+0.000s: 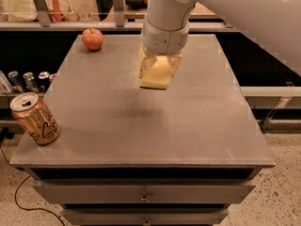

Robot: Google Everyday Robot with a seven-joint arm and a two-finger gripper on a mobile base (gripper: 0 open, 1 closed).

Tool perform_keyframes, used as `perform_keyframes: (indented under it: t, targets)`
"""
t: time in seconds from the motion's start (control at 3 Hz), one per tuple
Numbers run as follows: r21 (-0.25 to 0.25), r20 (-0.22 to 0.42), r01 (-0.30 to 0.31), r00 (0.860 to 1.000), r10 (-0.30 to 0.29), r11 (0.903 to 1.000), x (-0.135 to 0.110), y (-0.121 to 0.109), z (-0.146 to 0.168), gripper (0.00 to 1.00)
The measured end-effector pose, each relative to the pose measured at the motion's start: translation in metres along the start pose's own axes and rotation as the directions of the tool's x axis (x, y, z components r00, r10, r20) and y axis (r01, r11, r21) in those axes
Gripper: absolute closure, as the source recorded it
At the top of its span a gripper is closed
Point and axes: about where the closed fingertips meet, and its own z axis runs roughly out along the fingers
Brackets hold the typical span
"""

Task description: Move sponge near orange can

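The pale yellow sponge (156, 76) hangs in my gripper (159, 66), held between the cream fingers and lifted above the middle of the grey table (141, 121), with its shadow on the surface below. The orange can (34, 118) stands upright at the table's front left corner, far to the left and nearer the camera than the sponge. My white arm comes down from the top right.
A red apple (92, 38) sits at the table's back left. Several small silver cans (28, 80) stand on a lower shelf left of the table. Drawers (141, 192) run along the front below the tabletop. A counter with clutter lies behind.
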Motion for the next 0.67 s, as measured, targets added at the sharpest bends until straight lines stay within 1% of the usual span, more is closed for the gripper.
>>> perform_keyframes:
  t: [0.33,0.67]
  targets:
    - [-0.002,0.007,0.102,0.995,-0.102,0.9948,-0.0012,0.0013,-0.0008,1.0]
    - [-0.014,0.012,0.128,0.992,-0.128,0.9917,0.0006,0.0074,-0.0028,1.0]
